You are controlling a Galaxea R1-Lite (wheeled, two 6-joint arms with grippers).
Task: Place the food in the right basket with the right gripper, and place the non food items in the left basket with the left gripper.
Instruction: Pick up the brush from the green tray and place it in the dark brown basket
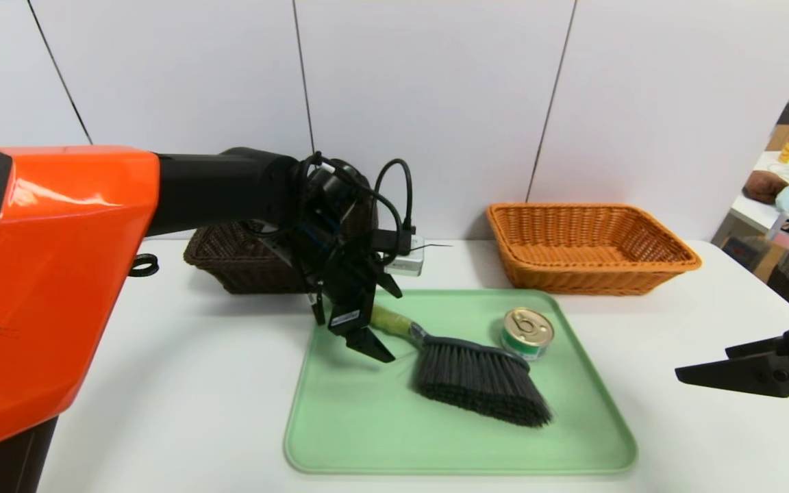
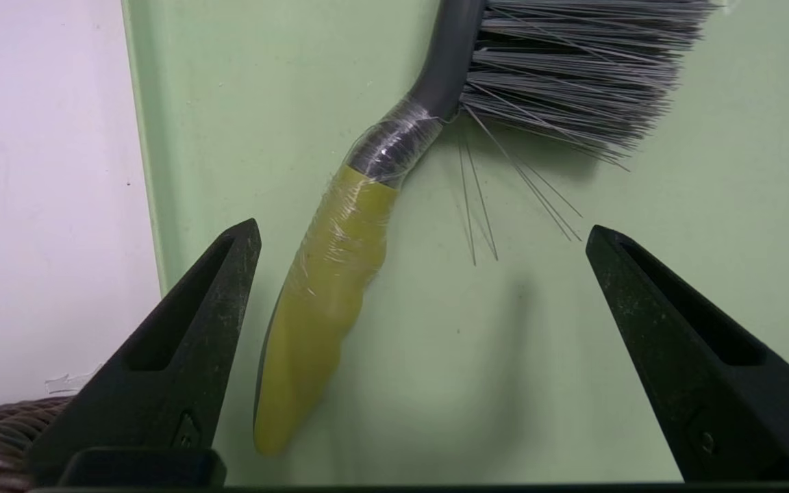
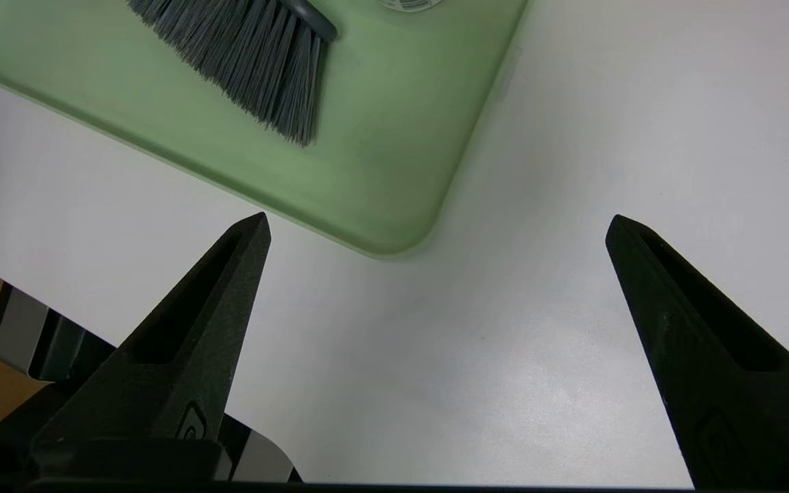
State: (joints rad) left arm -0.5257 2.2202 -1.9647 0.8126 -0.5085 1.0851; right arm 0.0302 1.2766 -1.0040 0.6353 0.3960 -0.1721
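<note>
Hand brush with black bristles, yellow-green film-wrapped handle, lies on pale green tray. Left end effector spread above handle; right end effector spread over white surface. Head and right wrist views show gold-lidded tin can.

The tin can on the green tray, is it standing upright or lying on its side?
Upright. The tin can stands on the green tray with its gold pull-tab lid facing up, beside the brush.
</note>
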